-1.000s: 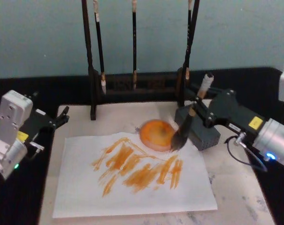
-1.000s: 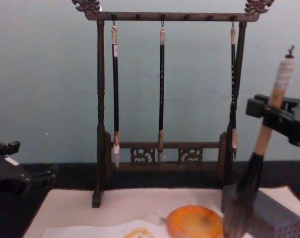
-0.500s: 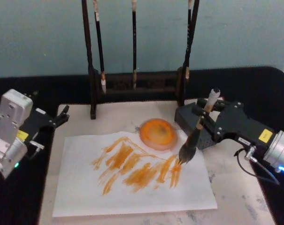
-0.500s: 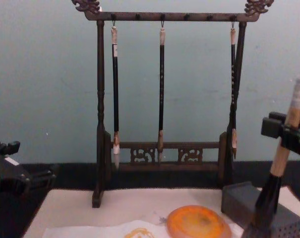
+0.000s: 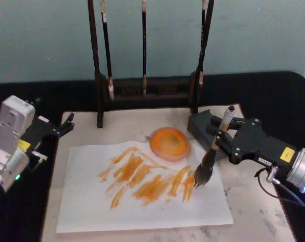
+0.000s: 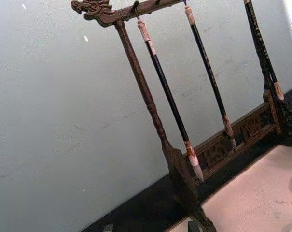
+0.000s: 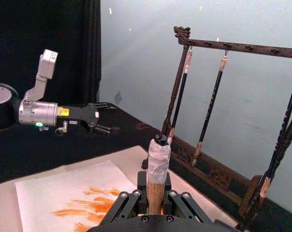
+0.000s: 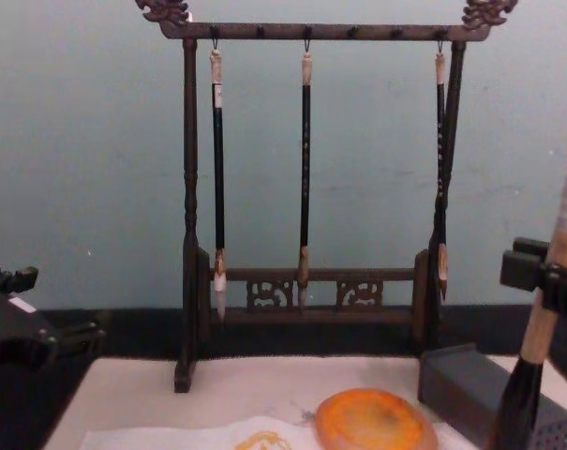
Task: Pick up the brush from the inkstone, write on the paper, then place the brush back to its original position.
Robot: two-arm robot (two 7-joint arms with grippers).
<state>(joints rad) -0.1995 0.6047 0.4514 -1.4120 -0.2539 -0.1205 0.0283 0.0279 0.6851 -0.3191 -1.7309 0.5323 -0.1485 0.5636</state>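
Cream mat (image 5: 132,123), right pincer (image 5: 220,135) clamped on brush (image 5: 209,159), bristles touching paper (image 5: 92,201)

The brush rack (image 5: 144,93) walls off the desk's (image 5: 263,96) far edge. The grey block (image 5: 200,125) sits at the right, the inkstone (image 5: 169,143) at the paper's far edge. The paper's (image 5: 92,206) near-left part lies open.

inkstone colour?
Glossy orange. The inkstone shows best in the head view.
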